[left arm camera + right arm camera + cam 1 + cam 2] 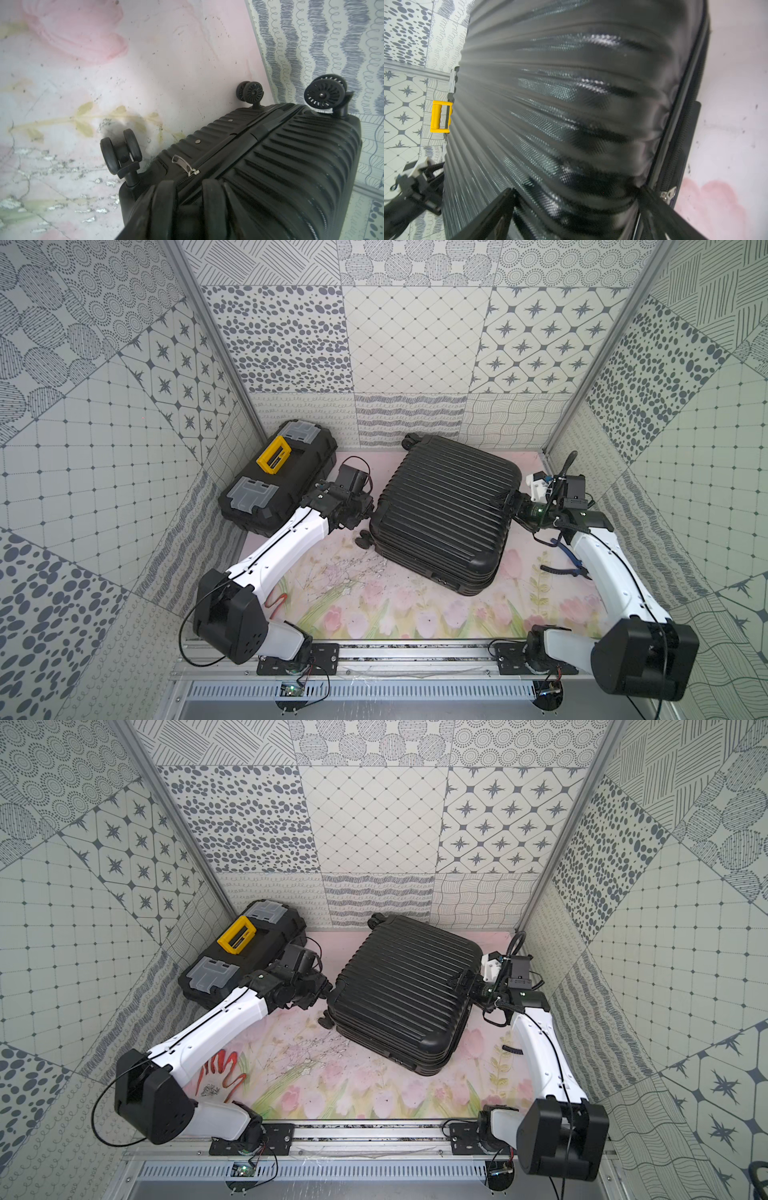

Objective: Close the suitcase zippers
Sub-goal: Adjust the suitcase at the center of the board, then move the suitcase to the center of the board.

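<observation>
Bright even light, soft shadows, glare and blur on suitcase (pixel 571 104) shell, wrist views bowed

Suitcase (pixel 446 510): one. Toolbox (pixel 291 485) beside it: one, with two grey lids (pixel 254 493). Grippers: two, left gripper (pixel 188 193) and right gripper (pixel 509 502), at opposite suitcase sides. Wheel sets (pixel 120 153) showing: three. Zipper pulls (pixel 182 165): two, one per wrist view.

Both top views: the left arm (pixel 286 539) climbs from its base, elbow bent, white forearm reaching forward and inward. The left wrist (pixel 340 502) is pitched down. The left jaws stand part-way apart, left fingers (pixel 164 199) parallel. The right arm (pixel 602 568) reaches forward, right wrist (pixel 540 512) turned inward. The right jaws are spread wide, right fingers (pixel 492 214) far apart.
</observation>
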Controlling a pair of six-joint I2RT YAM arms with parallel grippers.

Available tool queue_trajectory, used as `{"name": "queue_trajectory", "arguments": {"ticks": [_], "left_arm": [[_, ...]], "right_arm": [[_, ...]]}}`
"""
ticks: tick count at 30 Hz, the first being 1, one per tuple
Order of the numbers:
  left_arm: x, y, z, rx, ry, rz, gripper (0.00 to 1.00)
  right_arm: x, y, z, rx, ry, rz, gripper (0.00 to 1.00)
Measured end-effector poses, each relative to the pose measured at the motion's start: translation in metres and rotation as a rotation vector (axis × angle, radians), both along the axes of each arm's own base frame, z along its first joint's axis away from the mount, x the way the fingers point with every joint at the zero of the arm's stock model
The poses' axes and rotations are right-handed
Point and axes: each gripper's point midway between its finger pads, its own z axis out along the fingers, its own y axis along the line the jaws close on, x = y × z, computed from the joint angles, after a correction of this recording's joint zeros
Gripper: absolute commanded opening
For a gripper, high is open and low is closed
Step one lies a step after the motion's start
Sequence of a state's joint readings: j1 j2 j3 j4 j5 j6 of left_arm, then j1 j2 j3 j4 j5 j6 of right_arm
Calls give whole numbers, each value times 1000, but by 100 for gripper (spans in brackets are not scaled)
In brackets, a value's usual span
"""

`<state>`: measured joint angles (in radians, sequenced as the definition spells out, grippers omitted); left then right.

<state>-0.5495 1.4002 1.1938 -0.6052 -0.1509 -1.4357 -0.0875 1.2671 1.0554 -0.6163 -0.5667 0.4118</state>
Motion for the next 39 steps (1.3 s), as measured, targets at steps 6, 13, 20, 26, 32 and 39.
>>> {"name": "queue_trajectory", "arguments": {"ticks": [6, 13, 20, 26, 32, 39], "left_arm": [[-20, -9, -1, -60, -2, 101, 51], [-44, -11, 0, -22, 48, -5, 99], [-56, 11, 47, 191, -97, -229, 99], [-72, 20, 68, 576, -245, -738, 91], [-80, 30, 66, 861, -245, -1273, 63], [-74, 30, 48, 1014, -328, -1756, 80]], "right_arm": [[26, -5, 2, -48, -34, 55, 92], [20, -3, 9, -87, -53, 108, 95], [-2, -6, 40, -129, -156, 159, 98], [-9, -1, 49, -157, -199, 235, 97], [-10, -1, 39, -207, -198, 314, 98], [-8, -3, 37, -236, -227, 371, 97]]}}
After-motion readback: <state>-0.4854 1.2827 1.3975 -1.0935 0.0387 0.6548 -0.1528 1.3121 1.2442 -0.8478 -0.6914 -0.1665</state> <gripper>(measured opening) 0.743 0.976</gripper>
